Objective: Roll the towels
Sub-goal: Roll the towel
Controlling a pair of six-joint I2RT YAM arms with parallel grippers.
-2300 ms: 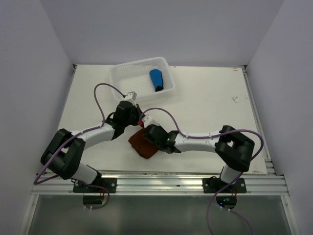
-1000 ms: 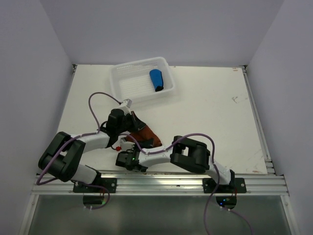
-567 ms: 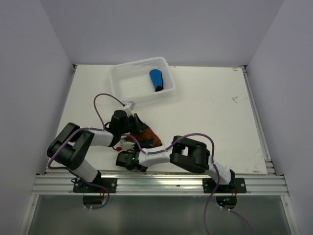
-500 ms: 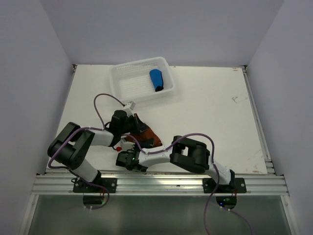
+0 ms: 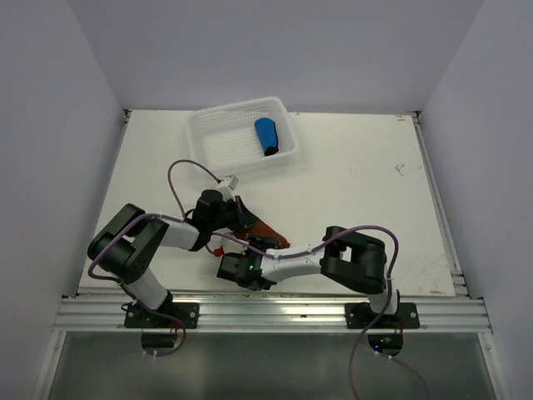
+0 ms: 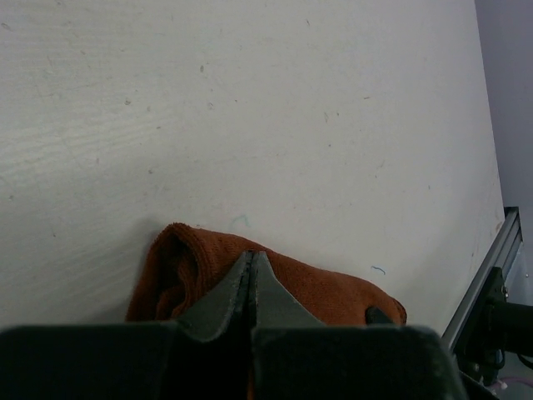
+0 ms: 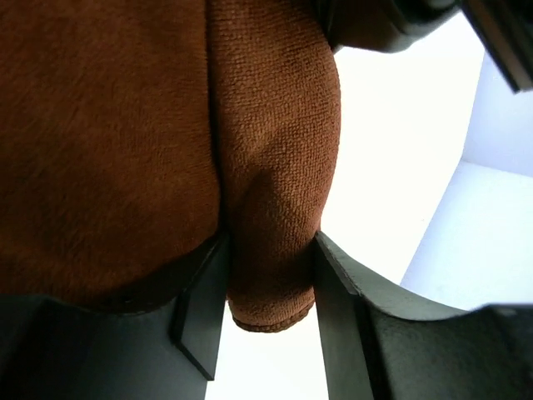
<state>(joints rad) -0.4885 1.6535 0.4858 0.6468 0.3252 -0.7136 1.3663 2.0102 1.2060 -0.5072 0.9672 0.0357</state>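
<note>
Two grippers meet mid-roll: left gripper (image 6: 251, 257) fully closed at the edge of the rust-brown cloth towel (image 5: 266, 233) bunched on the white table (image 5: 358, 192), right gripper (image 7: 271, 250) part-open, clasping its thick fold, which likely needs tighter tucking next.

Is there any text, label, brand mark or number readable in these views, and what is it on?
No readable text in any view.
The rust-brown towel, blue towel and white basket: no print or label visible.
The faint marks on the table: scuffs, not letters or numbers.
</note>
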